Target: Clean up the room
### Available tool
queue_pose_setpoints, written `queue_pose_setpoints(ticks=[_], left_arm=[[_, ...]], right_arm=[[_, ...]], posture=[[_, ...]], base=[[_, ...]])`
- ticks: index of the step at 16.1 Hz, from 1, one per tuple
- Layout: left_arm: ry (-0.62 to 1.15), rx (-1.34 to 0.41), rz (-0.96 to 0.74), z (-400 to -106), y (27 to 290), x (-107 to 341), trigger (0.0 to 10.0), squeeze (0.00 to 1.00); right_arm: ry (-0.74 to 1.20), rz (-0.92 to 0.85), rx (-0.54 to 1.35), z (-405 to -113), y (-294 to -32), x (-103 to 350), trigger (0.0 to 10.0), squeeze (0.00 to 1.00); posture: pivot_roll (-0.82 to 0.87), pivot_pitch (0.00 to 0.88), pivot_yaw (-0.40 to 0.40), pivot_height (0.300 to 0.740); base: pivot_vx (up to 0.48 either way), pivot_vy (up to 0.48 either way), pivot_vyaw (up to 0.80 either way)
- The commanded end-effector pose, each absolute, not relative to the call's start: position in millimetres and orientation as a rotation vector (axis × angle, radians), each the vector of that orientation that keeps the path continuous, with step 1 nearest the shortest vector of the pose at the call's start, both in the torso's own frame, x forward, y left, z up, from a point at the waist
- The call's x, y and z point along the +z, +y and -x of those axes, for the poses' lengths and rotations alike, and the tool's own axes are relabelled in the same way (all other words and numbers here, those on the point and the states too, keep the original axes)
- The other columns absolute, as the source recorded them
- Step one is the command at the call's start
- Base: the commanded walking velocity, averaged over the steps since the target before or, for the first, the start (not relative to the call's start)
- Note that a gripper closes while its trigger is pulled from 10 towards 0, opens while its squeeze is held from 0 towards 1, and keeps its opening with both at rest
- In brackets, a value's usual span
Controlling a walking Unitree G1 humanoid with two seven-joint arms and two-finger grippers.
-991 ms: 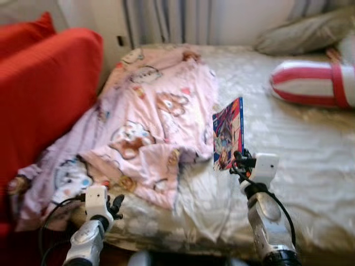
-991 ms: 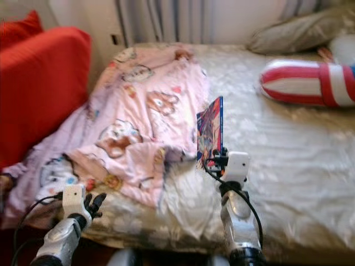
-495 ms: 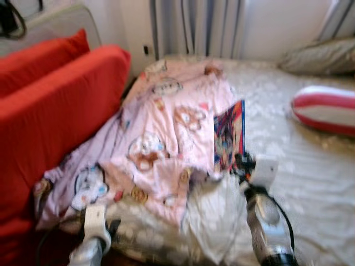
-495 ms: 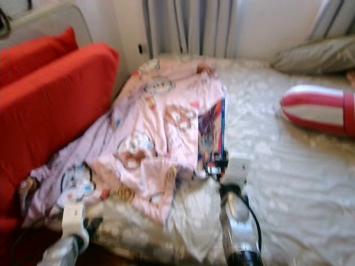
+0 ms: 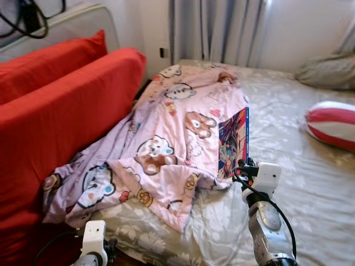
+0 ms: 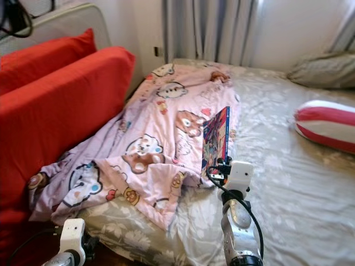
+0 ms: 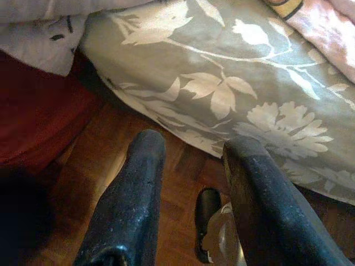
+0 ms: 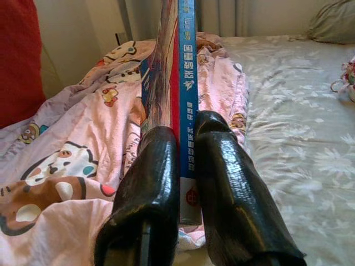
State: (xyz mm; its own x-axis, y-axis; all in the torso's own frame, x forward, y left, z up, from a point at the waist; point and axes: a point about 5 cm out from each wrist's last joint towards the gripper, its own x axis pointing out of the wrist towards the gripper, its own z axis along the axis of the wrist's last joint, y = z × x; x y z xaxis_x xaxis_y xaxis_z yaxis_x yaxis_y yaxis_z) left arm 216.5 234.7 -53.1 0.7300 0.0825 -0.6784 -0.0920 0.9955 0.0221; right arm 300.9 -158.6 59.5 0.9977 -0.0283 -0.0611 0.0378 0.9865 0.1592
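My right gripper is shut on a thin book with a colourful cover and a blue spine, held upright above the bed. A pink cartoon-print blanket lies crumpled over the bed's left side, just left of the book. My left gripper hangs low by the bed's near corner, open and holding nothing, over the wooden floor.
The bed has a grey floral sheet. A red-and-white striped bolster and a grey pillow lie at its far right. A red sofa stands against the bed's left side. Curtains hang behind.
The camera has swung left and steadied, so the sofa takes up more of the picture. The right gripper still holds the book upright. The left arm has sunk lower in view.
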Motion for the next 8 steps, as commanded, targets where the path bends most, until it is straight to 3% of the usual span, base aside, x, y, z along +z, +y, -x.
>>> queue_pose_setpoints(ticks=[1, 8], left_arm=[[0.782, 0.103, 0.003, -207.7, 236.3, -58.4, 10.0, 0.00], [0.791, 0.107, 0.009, -203.3, 234.6, -61.4, 10.0, 0.00]], right_arm=[[0.024, -0.157, -0.042, -304.0, -161.0, 66.8, 10.0, 0.00], [0.034, -0.142, -0.029, -303.9, -158.1, 66.9, 10.0, 0.00]], posture=[[0.04, 0.000, -0.022, 0.708], [0.03, 0.000, -0.027, 0.708]], base=[[0.000, -0.281, 0.00], [0.000, -0.330, -0.64]])
